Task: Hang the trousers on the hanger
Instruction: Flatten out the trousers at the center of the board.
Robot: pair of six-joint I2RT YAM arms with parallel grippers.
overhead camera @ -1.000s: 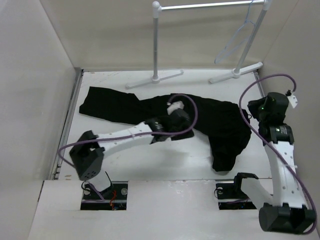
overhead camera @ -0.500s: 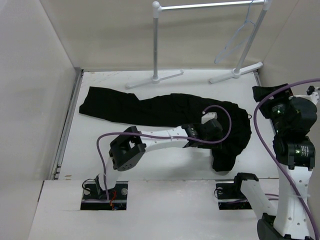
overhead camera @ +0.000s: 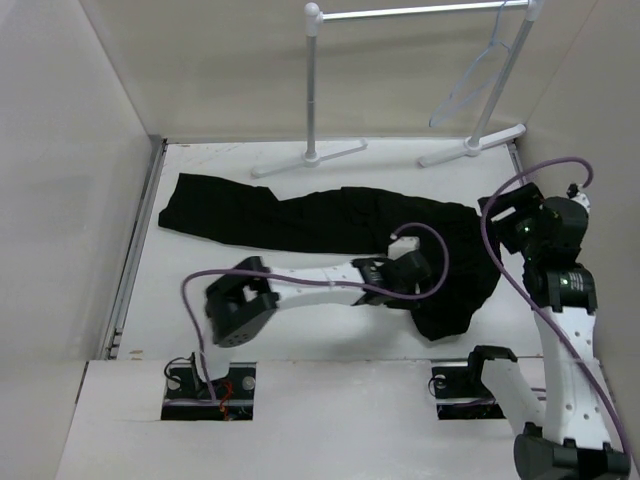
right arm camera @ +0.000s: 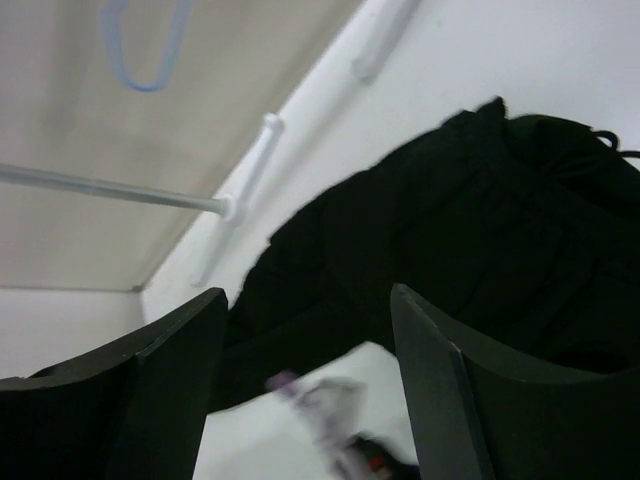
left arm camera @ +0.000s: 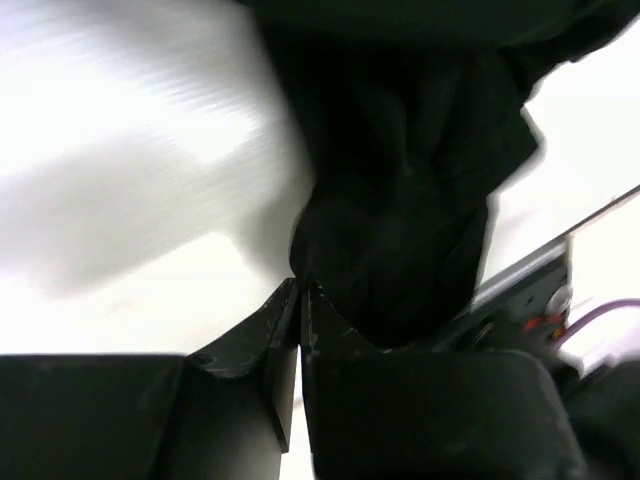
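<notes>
Trousers laid out on the tabletop, both arms at one end

We see the black trousers (overhead camera: pixel 300 215) lying lengthwise across the white tabletop (overhead camera: pixel 200 290); the left arm (overhead camera: pixel 310 280) reaches low across to their bunched end, its wrist over the cloth; the right arm (overhead camera: pixel 560 300) stands raised just beside that same end; behind, the pale hanger (overhead camera: pixel 463 80) hangs on the white rack (overhead camera: pixel 312 90).

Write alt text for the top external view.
Black trousers lie spread across the white table, with the left gripper shut at their near right end and the right gripper open beside their right edge. A pale hanger hangs from the rack behind.
</notes>
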